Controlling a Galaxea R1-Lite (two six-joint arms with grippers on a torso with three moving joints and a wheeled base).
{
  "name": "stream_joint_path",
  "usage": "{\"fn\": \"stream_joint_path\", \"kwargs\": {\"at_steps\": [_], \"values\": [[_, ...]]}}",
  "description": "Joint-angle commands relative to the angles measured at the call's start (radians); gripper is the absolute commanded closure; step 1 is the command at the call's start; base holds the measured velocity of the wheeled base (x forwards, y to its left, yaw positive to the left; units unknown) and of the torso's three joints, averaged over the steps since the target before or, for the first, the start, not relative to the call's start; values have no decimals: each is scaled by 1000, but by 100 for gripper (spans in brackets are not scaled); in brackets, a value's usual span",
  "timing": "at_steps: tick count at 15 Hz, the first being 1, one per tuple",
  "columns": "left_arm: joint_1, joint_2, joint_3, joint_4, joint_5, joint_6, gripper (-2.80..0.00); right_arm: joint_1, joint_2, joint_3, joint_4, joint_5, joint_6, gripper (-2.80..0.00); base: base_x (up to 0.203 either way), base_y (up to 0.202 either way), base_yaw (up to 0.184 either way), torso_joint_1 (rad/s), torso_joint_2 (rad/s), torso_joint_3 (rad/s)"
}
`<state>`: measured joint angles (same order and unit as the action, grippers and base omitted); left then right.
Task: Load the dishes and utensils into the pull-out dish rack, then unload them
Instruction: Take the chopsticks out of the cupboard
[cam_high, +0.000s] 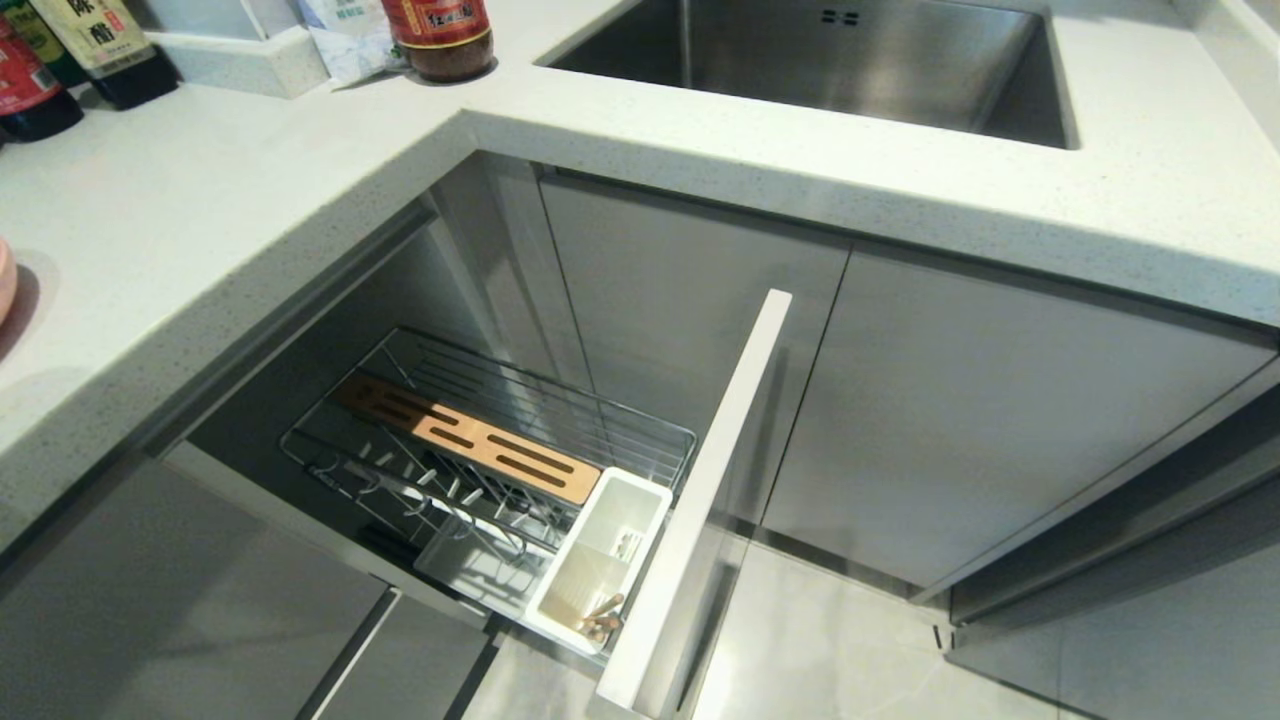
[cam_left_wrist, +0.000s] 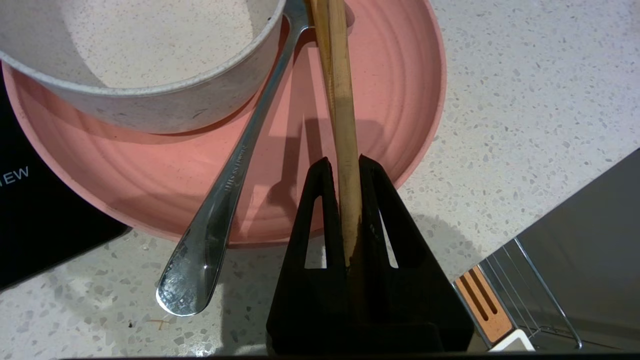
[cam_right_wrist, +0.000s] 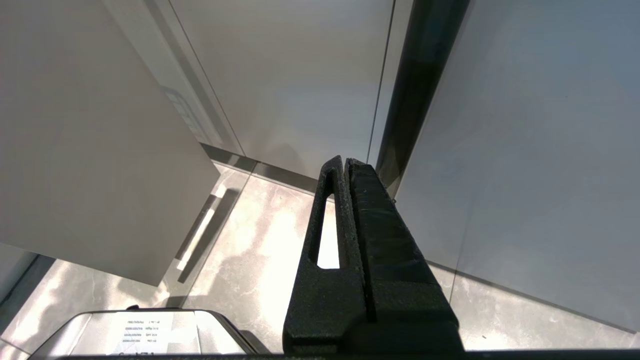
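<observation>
The left hand (cam_left_wrist: 345, 165) pinches one wooden chopstick (cam_left_wrist: 344, 100) between its black fingers (cam_left_wrist: 320, 200) at the lower centre of the left wrist view, the stick running up over the pale-pink plate (cam_left_wrist: 400, 130) that sits on the speckled white tabletop (cam_left_wrist: 525, 100). A second chopstick (cam_left_wrist: 320, 30) shows just beside the first near the top edge; whether it is also gripped cannot be told. A silver fork (cam_left_wrist: 235, 180) lies slanted to the left of the held stick, its handle end (cam_left_wrist: 185, 285) hanging past the plate rim over the tabletop and its upper part passing under the edge of the cream speckled bowl (cam_left_wrist: 165, 105), which rests on the plate at the upper left. At the lower right of that view the slotted wooden strip (cam_left_wrist: 482, 305) of the rack peeks in. In the head view the pull-out dish rack (cam_high: 480, 470) stands drawn out at lower centre, its white panel front (cam_high: 700, 500) to the right, its wooden strip (cam_high: 470, 440) across the wire basket and the white utensil cup (cam_high: 600, 560) at the near corner, with something light brown and wooden in the cup (cam_high: 603, 615). Neither arm shows there. A steel sink (cam_high: 830, 60) fills the upper right, bottles (cam_high: 440, 35) the upper left. In the right wrist view the right hand (cam_right_wrist: 346, 165) hangs beside grey cabinet doors (cam_right_wrist: 300, 75) above a tiled floor (cam_right_wrist: 260, 240), its fingers pressed together on nothing.
</observation>
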<state>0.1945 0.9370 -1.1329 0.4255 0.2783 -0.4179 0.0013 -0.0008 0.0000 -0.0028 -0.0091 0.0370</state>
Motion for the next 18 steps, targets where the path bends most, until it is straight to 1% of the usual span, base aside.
{"fn": "stream_joint_path", "kwargs": {"at_steps": [1,5,6,8,11,14,16,17,18], "values": [[5,0,5,2,2,-7,0,0,1,0,0,0,0,0,0,0,0,0,0,0],[13,0,7,2,2,-9,0,0,1,0,0,0,0,0,0,0,0,0,0,0],[16,-1,6,2,2,-9,-280,0,1,0,0,0,1,0,0,0,0,0,0,0],[17,-1,2,1,1,-19,-280,0,1,0,0,0,0,0,0,0,0,0,0,0],[17,0,-6,-1,2,-19,-280,0,1,0,0,0,1,0,0,0,0,0,0,0],[17,-1,-22,-73,6,-9,-280,0,1,0,0,0,1,0,0,0,0,0,0,0],[16,-6,-60,-112,16,-3,-280,0,1,0,0,0,1,0,0,0,0,0,0,0],[16,-6,-85,-125,17,14,0,0,1,0,0,0,1,0,0,0,0,0,0,0],[16,-6,-115,-152,18,35,0,0,1,0,0,0,1,0,0,0,0,0,0,0]]}}
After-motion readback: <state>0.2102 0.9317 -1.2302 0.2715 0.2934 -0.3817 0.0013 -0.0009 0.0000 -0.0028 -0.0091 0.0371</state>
